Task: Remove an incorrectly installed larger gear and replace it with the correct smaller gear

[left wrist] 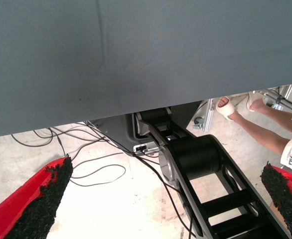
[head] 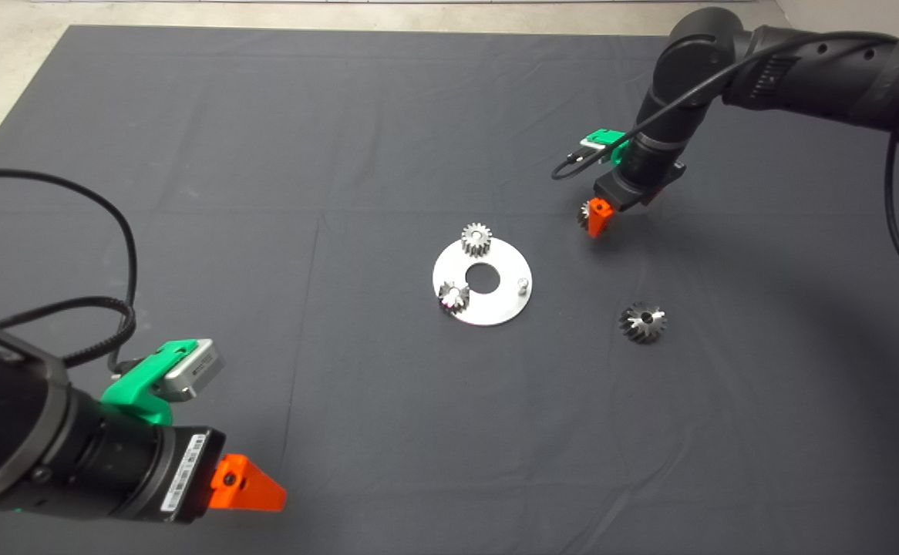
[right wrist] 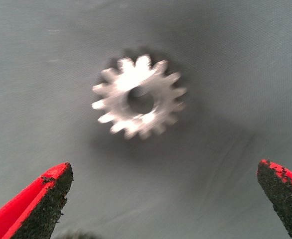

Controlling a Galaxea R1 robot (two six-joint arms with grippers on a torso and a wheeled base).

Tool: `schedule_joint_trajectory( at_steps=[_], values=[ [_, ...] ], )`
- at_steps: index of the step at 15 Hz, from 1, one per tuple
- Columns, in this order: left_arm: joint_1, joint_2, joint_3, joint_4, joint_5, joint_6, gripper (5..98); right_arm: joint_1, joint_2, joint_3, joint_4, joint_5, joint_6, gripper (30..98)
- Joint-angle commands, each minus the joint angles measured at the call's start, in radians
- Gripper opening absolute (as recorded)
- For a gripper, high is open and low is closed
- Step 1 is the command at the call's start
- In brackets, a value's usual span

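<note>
Landmark: round steel plate [head: 496, 308] with a centre hole, lying mid-mat [head: 264, 154].

Writing: a white label strip with dark print sits on the left arm's wrist housing; print not readable. No other brands or lettering legible.

Plate contents: two small straight-toothed gears on it. One gear [head: 476, 240] sits at the plate's far rim, the other [head: 453, 295] at its left rim, tilted slightly. A short bare peg [head: 523, 286] stands on the plate's right side, nothing on it.

The larger gear [head: 642, 321], shiny with slanted teeth and a dark centre hole, lies on the mat to the right of the plate, well clear of its rim.

The smaller gear [right wrist: 138, 97] lies flat on the mat beyond the plate, up and to its right. In the head view only a sliver of it [head: 584, 211] shows beside a red finger.

Right gripper [head: 600, 216] hangs directly over this gear; in the right wrist view [right wrist: 163, 201] its fingers stand wide apart, gripping nothing, the gear ahead of their tips, a little left of the middle.

Left gripper [head: 253, 486] waits near the mat's near-left edge, far from the plate. Left wrist view [left wrist: 166, 201]: fingers spread wide, empty. Beyond the mat edge that view shows floor, black cables, a black frame and a person's bare legs [left wrist: 265, 134] in sandals.
</note>
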Motion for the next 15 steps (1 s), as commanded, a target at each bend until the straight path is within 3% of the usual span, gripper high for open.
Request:
schedule_joint_trajectory(
  at_steps=[1,5,7,10,13,15],
  values=[
    [-0.001,-0.005,0.015,-0.020,0.004,-0.003,97.7,-0.002,0.003,0.009,-0.092,-0.111,-0.012,97.6],
    [-0.001,-0.007,0.015,-0.021,0.004,-0.003,97.7,-0.018,0.003,0.006,-0.075,-0.048,-0.011,97.6],
    [0.002,-0.007,0.015,-0.020,0.004,-0.002,97.7,-0.018,0.001,0.003,-0.057,-0.004,-0.009,97.6],
    [0.004,-0.008,0.015,-0.021,0.004,-0.003,97.7,-0.018,0.002,0.001,-0.034,0.032,-0.009,97.6],
    [0.005,-0.008,0.015,-0.020,0.004,-0.003,97.7,-0.018,-0.002,-0.005,0.018,0.100,-0.005,97.6],
    [0.007,-0.008,0.015,-0.019,0.004,-0.002,97.7,-0.013,0.003,-0.005,0.021,0.105,-0.002,97.6]
  ],
)
